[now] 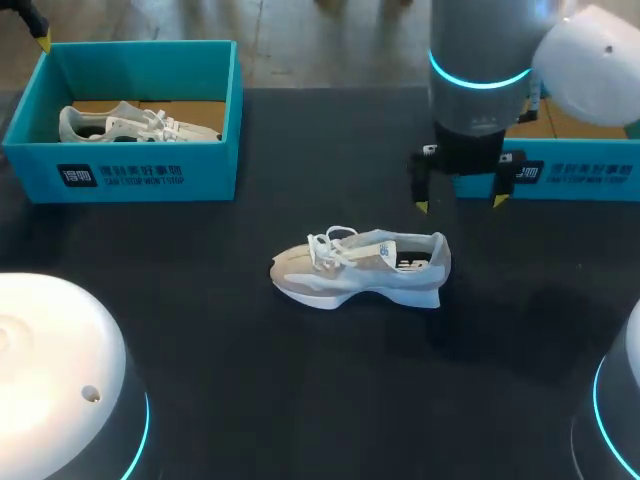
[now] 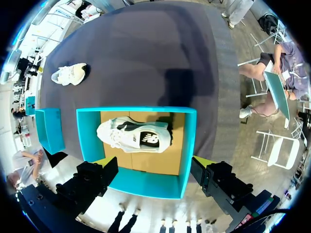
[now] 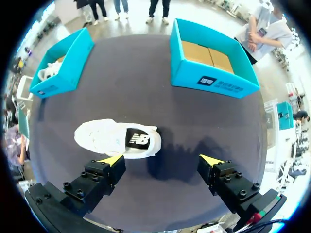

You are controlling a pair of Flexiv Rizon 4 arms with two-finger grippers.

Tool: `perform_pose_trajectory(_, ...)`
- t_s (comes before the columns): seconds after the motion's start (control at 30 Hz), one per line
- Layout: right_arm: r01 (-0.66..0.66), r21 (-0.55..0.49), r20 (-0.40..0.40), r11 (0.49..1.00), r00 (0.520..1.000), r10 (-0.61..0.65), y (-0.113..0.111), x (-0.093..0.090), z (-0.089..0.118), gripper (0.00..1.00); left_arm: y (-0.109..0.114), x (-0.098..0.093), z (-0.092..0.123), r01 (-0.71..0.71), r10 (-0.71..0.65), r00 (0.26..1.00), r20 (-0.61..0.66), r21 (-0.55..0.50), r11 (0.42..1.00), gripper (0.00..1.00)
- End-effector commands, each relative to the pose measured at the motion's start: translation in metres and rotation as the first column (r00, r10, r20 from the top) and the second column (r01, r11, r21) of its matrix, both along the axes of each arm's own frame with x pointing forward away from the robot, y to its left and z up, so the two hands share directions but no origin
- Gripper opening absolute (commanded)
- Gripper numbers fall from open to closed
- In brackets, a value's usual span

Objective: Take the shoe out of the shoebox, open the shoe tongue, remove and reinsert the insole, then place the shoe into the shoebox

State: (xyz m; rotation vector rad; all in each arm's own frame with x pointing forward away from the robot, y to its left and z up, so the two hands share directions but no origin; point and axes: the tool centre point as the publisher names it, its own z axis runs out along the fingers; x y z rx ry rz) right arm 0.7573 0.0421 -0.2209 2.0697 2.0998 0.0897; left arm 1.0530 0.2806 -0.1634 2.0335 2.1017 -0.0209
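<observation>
So the right gripper point(image 3: 161, 160) hangs wide open with nothing in it, well above the table point(image 1: 250, 380). The shoe point(image 1: 360, 268) sits upright on its sole right ahead of it, heel end nearest one finger, not touching. Past that, the right box point(image 3: 214, 82) shows only bare cardboard, so that's probably where it came from.

The left gripper point(image 2: 154, 162) is open too, hovering over the left box point(image 2: 146, 185), which has another shoe point(image 2: 133, 136) lying in it.

Progress-wise, step one looks done: shoe's out. Laces look tied and the tongue closed, as far as one can tell. Tongue, insole out and back in, then reboxing all look left to do.
</observation>
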Motion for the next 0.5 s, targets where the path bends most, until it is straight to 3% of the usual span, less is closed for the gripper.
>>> perform_pose_trajectory(0.03,-0.190,0.194,0.085,0.962,0.981,0.177,-0.011,-0.014,0.009,1.00,0.000,-0.001,0.000,0.001,-0.001,1.000,0.003,0.001,1.000,1.00)
perform_pose_trajectory(0.27,-0.360,0.231,0.136,0.904,0.932,0.336,-0.016,-0.020,0.020,1.00,0.000,-0.001,0.000,0.001,-0.001,1.000,0.003,0.001,1.000,1.00)
perform_pose_trajectory(0.5,-0.521,0.303,0.122,0.798,0.852,0.510,-0.028,-0.029,0.027,1.00,0.000,-0.001,0.000,0.001,-0.001,1.000,0.003,0.001,1.000,1.00)
